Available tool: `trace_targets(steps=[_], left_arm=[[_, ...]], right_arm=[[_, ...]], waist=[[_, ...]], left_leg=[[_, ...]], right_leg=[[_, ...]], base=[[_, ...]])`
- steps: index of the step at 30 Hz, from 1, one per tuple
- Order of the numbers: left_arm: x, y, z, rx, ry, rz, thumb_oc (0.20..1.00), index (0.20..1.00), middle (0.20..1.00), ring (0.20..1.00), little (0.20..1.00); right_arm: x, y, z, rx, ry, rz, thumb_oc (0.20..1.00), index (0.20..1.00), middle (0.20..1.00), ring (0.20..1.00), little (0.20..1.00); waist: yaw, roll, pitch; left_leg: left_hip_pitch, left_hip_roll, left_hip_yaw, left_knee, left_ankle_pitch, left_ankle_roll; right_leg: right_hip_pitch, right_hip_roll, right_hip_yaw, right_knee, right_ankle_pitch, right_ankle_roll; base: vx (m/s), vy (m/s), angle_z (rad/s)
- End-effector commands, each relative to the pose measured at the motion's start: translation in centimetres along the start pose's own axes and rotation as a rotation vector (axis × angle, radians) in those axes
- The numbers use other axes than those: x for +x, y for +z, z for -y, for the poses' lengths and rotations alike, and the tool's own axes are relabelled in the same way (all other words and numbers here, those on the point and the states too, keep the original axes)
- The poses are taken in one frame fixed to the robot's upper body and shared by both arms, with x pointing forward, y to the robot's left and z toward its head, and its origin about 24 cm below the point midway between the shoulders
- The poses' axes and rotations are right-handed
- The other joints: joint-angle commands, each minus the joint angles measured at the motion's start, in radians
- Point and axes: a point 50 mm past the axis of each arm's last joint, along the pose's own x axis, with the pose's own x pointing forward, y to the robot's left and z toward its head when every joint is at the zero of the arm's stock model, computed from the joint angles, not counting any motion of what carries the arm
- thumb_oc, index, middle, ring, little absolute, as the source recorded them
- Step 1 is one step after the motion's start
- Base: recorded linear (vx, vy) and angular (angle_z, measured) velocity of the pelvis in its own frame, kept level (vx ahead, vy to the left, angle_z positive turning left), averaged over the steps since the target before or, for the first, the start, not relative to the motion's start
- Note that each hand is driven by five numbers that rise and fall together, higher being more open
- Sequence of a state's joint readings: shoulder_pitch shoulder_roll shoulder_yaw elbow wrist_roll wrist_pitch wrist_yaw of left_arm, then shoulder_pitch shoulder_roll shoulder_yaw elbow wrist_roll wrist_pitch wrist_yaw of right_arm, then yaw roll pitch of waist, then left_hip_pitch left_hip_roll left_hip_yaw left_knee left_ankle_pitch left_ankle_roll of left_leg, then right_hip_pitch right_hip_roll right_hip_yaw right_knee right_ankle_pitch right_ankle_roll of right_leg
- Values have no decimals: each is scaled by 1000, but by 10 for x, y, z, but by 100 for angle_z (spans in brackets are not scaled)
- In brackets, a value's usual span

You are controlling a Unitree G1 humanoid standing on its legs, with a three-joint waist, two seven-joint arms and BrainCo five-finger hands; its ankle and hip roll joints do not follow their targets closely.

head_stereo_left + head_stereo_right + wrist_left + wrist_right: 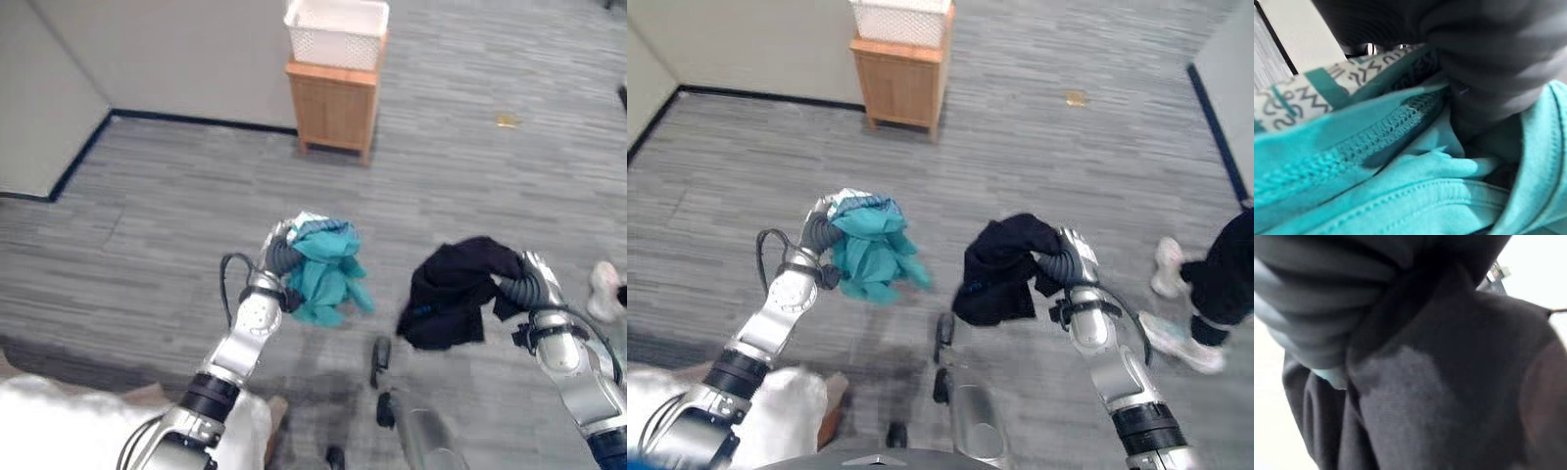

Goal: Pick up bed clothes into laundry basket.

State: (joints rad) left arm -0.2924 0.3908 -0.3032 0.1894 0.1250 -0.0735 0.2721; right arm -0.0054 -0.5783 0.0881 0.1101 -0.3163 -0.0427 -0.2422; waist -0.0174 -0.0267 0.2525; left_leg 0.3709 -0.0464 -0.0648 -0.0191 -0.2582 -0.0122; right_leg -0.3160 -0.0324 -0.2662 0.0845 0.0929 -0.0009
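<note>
My left hand [282,253] is raised over the grey floor and shut on a teal garment [328,269] that hangs bunched from it; its patterned waistband [1298,95] shows close up in the left wrist view. My right hand [524,279] is held up at the right, shut on a black garment [453,292] that droops to its left; the dark cloth [1449,396] shows close up in the right wrist view. The white laundry basket [336,31] stands on a small wooden cabinet [335,106] far ahead, well beyond both hands.
A light wall with a dark baseboard [196,120] runs along the back left. A person's leg and white shoe [1185,294] stand at the right. A white heap [59,421] lies at the lower left. A small yellowish scrap [506,120] lies on the carpet.
</note>
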Motion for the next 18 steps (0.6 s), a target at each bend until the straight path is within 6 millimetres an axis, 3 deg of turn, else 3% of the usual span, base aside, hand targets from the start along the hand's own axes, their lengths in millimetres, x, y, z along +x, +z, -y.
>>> trace_targets(steps=[1,2,4,5,6,8,9,10,11,14,15,16,17,18], left_arm=[[17,45,-4,-74,8,209,200,200,200,200,200],[17,45,-4,-73,7,210,200,200,200,200,200],[18,46,-2,-76,-4,210,200,200,200,200,200],[19,47,-2,-86,-5,211,200,200,200,200,200],[19,48,-2,-90,-2,214,200,200,200,200,200],[19,46,-2,-96,0,206,200,200,200,200,200],[17,42,-5,-94,12,193,200,200,200,200,200],[11,35,-8,-88,19,173,200,200,200,200,200],[9,34,-9,-79,27,172,200,200,200,200,200],[6,29,-9,-62,25,151,200,200,200,200,200],[4,26,-8,-40,17,139,200,200,200,200,200],[6,27,-7,-28,10,142,200,200,200,200,200],[10,27,-6,-6,5,136,200,200,200,200,200],[11,27,-6,-6,6,137,200,200,200,200,200]], right_arm=[[16,35,27,52,-124,182,200,200,200,200,200],[16,35,28,54,-125,181,200,200,200,200,200],[18,38,29,45,-119,199,200,200,200,200,200],[18,38,30,38,-115,202,200,200,200,200,200],[19,39,31,36,-113,206,200,200,200,200,200],[21,42,32,31,-100,223,200,200,200,200,200],[23,43,31,27,-89,230,200,200,200,200,200],[26,46,29,6,-70,243,200,200,200,200,200],[31,47,34,-30,-76,250,200,200,200,200,200],[30,51,35,-35,-68,264,200,200,200,200,200],[29,51,33,-41,-61,262,200,200,200,200,200],[26,51,31,-35,-52,264,200,200,200,200,200],[28,54,26,-33,-34,269,200,200,200,200,200],[28,55,26,-33,-35,270,200,200,200,200,200]], waist=[[10,-20,-4],[9,-18,-2],[42,-35,25],[60,-44,41],[71,-44,50],[94,-29,45],[110,-19,33],[139,8,7],[161,9,-1],[191,-5,-30],[203,-29,-32],[206,-51,-29],[197,-70,-11],[198,-67,-12]], left_leg=[[-336,182,64,578,337,-72],[-352,184,59,604,329,-72],[-466,169,49,752,305,-39],[-521,165,52,753,270,-32],[-563,155,66,713,245,-32],[-579,113,96,503,210,-26],[-580,86,114,344,214,-20],[-571,60,157,64,337,-35],[-619,65,244,-59,378,-56],[-606,62,264,-59,424,-26],[-591,48,255,-46,425,-15],[-570,44,255,-43,419,5],[-521,36,253,-35,397,29],[-525,40,254,-34,399,29]], right_leg=[[304,48,69,-166,-64,28],[301,50,67,-164,-64,27],[362,51,100,-172,-97,8],[393,45,116,-172,-115,8],[418,39,124,-172,-133,12],[448,34,157,-172,-159,29],[468,33,167,-172,-181,45],[506,45,188,-172,-213,55],[577,35,189,-172,-267,70],[646,16,212,-172,-288,76],[661,-4,216,-137,-277,88],[640,-12,211,-45,-257,118],[560,-36,198,157,-147,194],[554,-32,201,160,-145,193]], base=[[324,-325,61],[328,-333,34],[298,-158,-57],[417,-95,-108],[480,0,-93],[546,138,-95],[812,261,-89],[1055,303,-90],[1003,264,-64],[751,173,-108],[620,143,-11],[709,184,-8],[452,125,0],[401,156,-23]])
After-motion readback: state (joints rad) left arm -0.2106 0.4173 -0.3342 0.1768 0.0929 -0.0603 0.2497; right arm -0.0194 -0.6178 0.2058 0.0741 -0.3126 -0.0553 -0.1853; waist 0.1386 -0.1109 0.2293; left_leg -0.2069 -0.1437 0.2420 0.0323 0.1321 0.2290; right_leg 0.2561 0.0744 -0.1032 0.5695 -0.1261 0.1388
